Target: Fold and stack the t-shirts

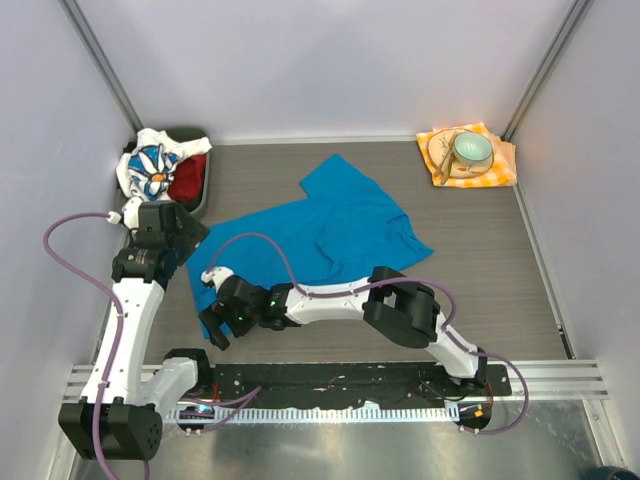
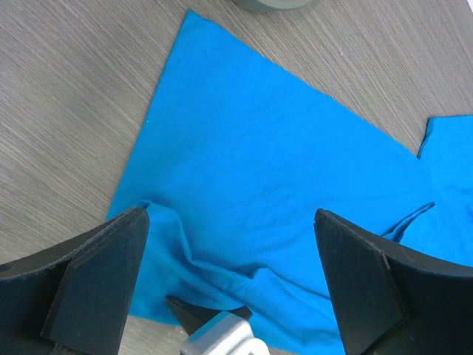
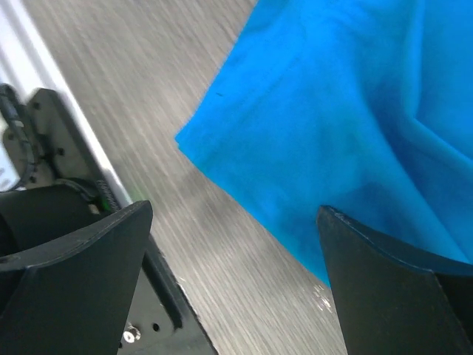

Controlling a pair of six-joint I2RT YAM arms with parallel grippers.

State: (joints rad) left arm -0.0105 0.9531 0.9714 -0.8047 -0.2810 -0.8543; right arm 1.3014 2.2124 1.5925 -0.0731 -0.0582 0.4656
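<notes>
A bright blue t-shirt (image 1: 320, 235) lies spread and rumpled on the table's middle. At the back left, a white t-shirt with blue daisies (image 1: 150, 165) and a red one (image 1: 188, 183) are bunched in a dark bin (image 1: 203, 195). My left gripper (image 1: 192, 237) hovers open over the blue shirt's left edge (image 2: 259, 148), holding nothing (image 2: 233, 251). My right gripper (image 1: 218, 328) reaches across to the shirt's near-left corner (image 3: 332, 111). It stands open (image 3: 236, 259) above the hem. Its tip (image 2: 214, 329) shows in the left wrist view.
An orange-and-white checked napkin (image 1: 500, 165) with a pale green bowl (image 1: 472, 148) on it sits at the back right. Grey walls enclose the table on three sides. A metal rail (image 1: 540, 375) runs along the near edge.
</notes>
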